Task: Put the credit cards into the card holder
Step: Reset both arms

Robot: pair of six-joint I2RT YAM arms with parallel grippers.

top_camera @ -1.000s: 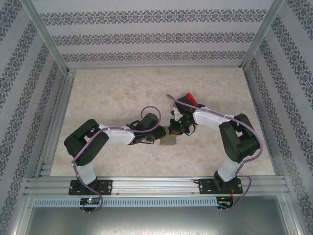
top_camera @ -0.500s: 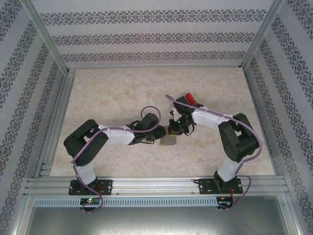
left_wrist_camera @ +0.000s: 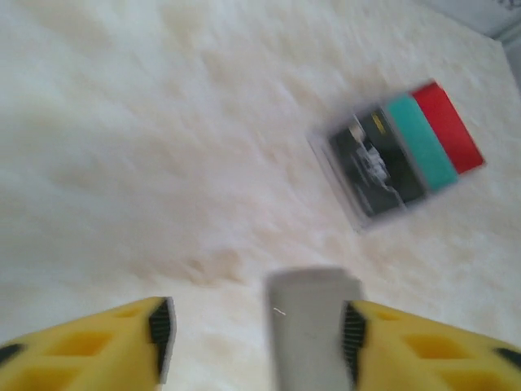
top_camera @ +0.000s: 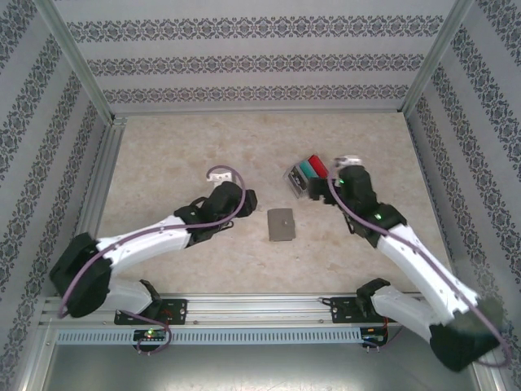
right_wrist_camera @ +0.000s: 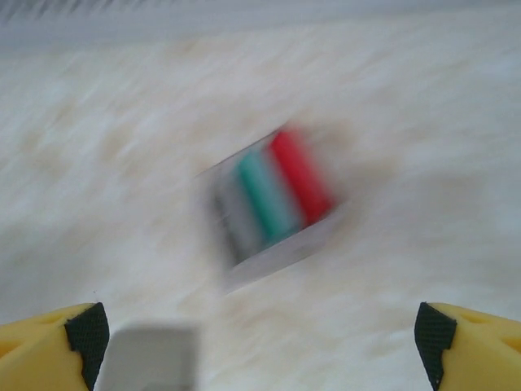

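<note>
Grey and folded shut, the card holder (top_camera: 282, 224) is lying flat on the marbled beige table (top_camera: 179, 155), just below the centre of the top view. The credit cards (top_camera: 308, 170) are sitting in a fanned stack above and to the right of it, apart from it, showing red, teal and dark bands.

The left gripper (left_wrist_camera: 256, 330) is hanging with its yellow fingers (left_wrist_camera: 106, 346) spread wide and gripping nothing. In its wrist view the holder is showing at the bottom edge between them, with the cards in the upper right. From above, that arm is reaching in from the lower left and stopping short of the holder.

The right gripper (right_wrist_camera: 259, 334) is also standing fully apart and holding nothing. Its blurred wrist view is showing the cards at centre frame and the holder at the lower left.
</note>
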